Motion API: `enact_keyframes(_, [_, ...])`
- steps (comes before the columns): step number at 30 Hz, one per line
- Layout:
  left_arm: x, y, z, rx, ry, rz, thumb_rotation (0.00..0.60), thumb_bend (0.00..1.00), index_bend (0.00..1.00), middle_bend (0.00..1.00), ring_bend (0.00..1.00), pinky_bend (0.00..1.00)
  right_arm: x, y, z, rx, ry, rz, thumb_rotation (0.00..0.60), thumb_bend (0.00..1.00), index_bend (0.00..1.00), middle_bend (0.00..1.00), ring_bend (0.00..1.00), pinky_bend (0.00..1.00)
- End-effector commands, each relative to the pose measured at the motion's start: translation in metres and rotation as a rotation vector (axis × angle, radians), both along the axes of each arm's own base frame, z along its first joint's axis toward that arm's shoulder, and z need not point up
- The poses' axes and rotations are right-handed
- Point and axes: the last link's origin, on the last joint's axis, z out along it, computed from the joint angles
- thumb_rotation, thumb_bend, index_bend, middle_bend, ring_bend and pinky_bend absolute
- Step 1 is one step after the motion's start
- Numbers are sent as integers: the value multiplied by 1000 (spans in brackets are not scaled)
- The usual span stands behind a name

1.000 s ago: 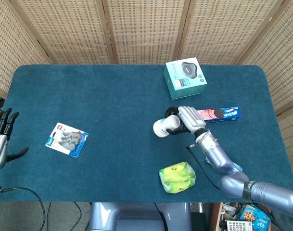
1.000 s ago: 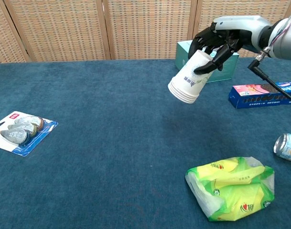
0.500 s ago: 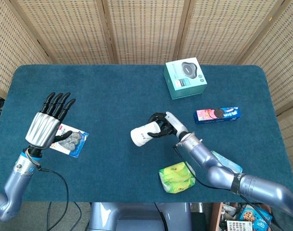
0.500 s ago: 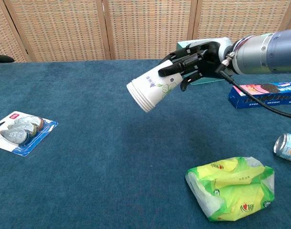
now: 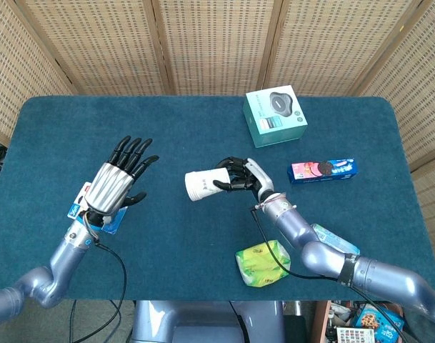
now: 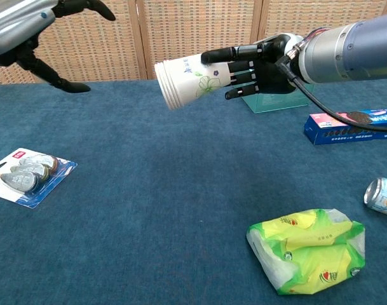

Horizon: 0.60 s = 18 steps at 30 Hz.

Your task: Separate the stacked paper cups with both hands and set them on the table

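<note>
My right hand (image 5: 238,174) (image 6: 257,63) grips a stack of white paper cups (image 5: 205,183) (image 6: 190,81) with a green flower print, held sideways in the air above the table, open rims pointing left. My left hand (image 5: 117,182) (image 6: 28,28) is raised to the left of the cups with its fingers spread and nothing in it. A wide gap separates it from the stack.
A blister pack (image 5: 79,211) (image 6: 25,176) lies under the left hand. A teal box (image 5: 274,116) sits at the back, a blue cookie box (image 5: 324,170) (image 6: 352,126) to the right, a green-yellow bag (image 5: 263,262) (image 6: 304,249) near the front, and a can (image 6: 382,196) at the right edge.
The right hand has lifted the cup stack higher and further left, turning it more level. The left hand has moved right toward the cups, fingers still spread.
</note>
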Motion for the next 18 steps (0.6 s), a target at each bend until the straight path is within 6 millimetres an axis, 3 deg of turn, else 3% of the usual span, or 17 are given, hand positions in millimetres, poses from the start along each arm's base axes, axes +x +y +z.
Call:
enact_keyframes(1, [21,7,-19,-2,-21,-87,600,102,242,0,0,0,0,2,5,0,-8,-12,600,505,521,569,450,640])
enact_keyframes(8, [48,17,-38,30,-47,-184,600,104,311,0,0,0,-1,6,7,7,-9,-13,600,516,521,569,450,640])
enact_keyframes(14, [69,21,-50,59,-73,-244,600,185,369,0,0,0,-4,8,10,7,-6,-12,600,521,521,570,450,640])
enact_keyframes(18, [73,23,-57,62,-71,-249,600,190,384,0,0,0,-6,8,12,8,-6,-14,600,522,521,571,450,640])
